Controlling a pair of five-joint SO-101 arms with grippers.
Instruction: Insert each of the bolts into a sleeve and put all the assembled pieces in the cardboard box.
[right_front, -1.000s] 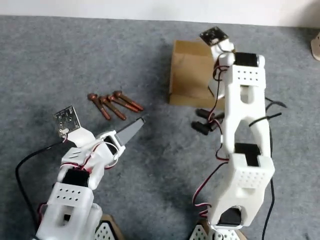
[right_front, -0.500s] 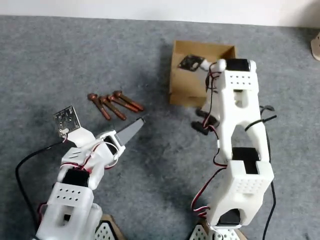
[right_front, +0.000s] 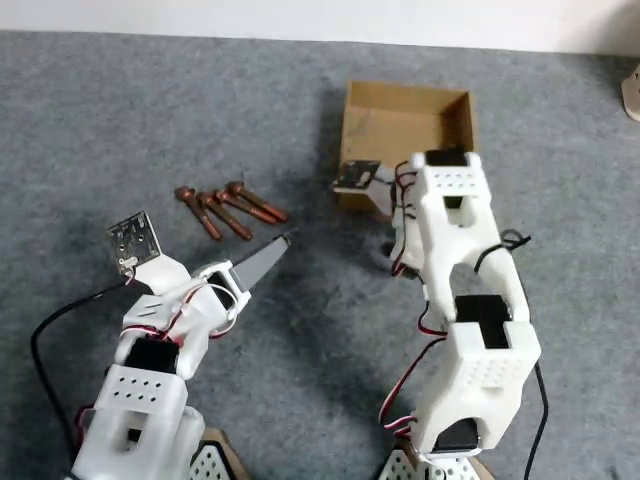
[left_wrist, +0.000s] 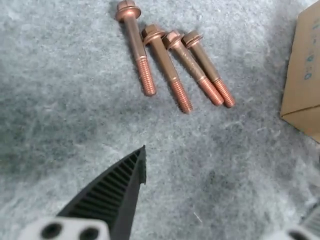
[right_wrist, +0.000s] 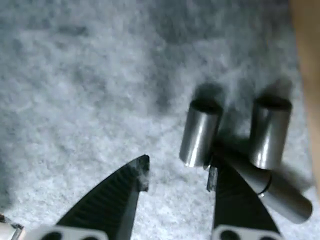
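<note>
**A:** How far along is the job?

**B:** By my reading, it is at the very start. On the grey counter (right_front: 150, 100), the cardboard box (right_front: 405, 120) sits open at the far side. The part of its floor that shows is bare. Four copper bolts (right_front: 228, 208) lie side by side to the left of the box and apart from it, none inside a sleeve. Four dark metal sleeves (right_wrist: 200, 132) sit in a cluster close beside the box, none with a bolt in it. So every insertion and every drop into the box seems left to do.

**A:** And the arms?

**B:** The right arm (right_front: 460, 230) stretches forward, its wrist bent down over the sleeves at the box's near side. The left arm (right_front: 150, 370) sits folded low, pointing towards the bolts. The right claw (right_wrist: 177, 170) has its fingers apart and holds nothing, with its tips right at the nearest sleeves. The left claw (left_wrist: 220, 190) is spread wide and empty, near the bolts but not touching them.
</note>
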